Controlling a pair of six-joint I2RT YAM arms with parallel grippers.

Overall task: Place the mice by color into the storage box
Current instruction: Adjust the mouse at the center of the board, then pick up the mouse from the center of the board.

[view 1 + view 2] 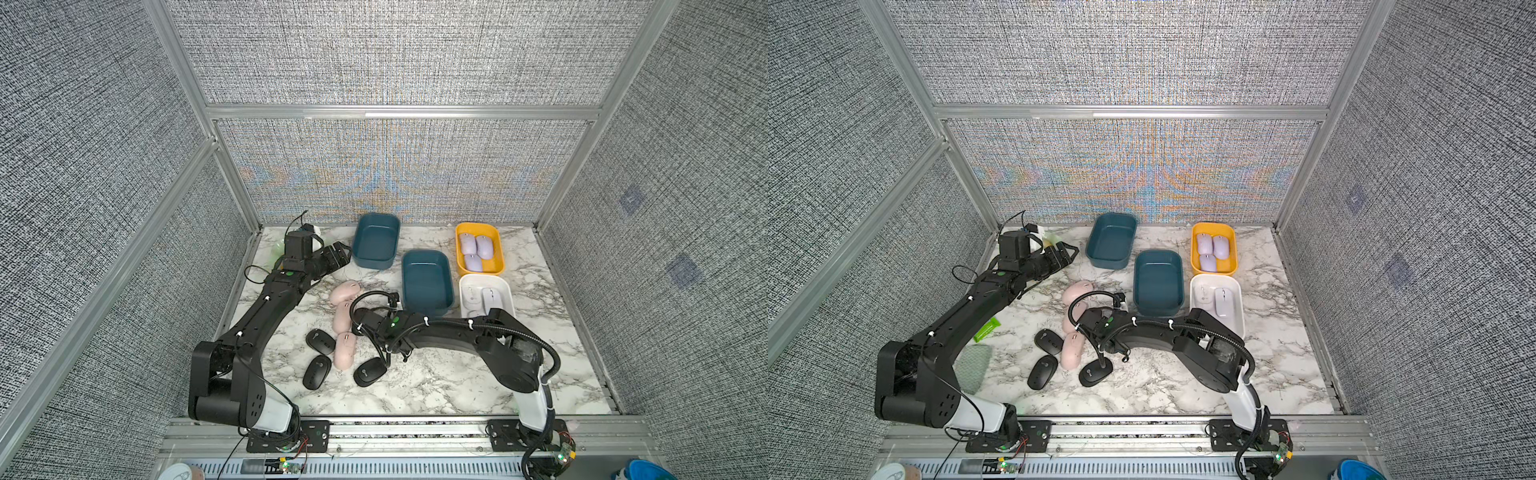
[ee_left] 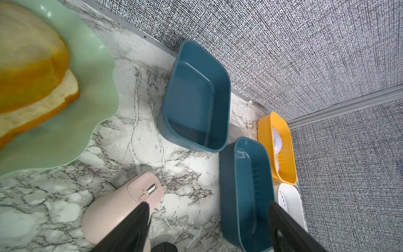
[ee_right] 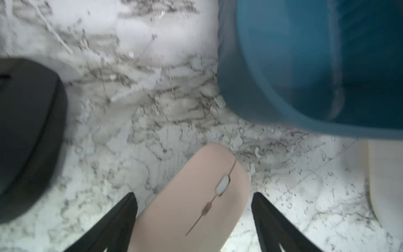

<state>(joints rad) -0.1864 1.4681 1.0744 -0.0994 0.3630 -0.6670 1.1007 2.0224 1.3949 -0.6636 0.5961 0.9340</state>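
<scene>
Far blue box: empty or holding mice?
Empty: the far blue box shows only bare floor in both top views.

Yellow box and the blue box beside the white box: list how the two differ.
Colour: the yellow box is orange-yellow, the blue box dark teal. Contents: the yellow box holds three lilac mice; the blue box is empty. Place: the yellow box sits at the back by the wall; the blue box sits further forward, beside the white box. Both are open, rounded rectangular tubs standing upright on the marble table.

bright even light, soft shadows, right wrist view blurred
</scene>
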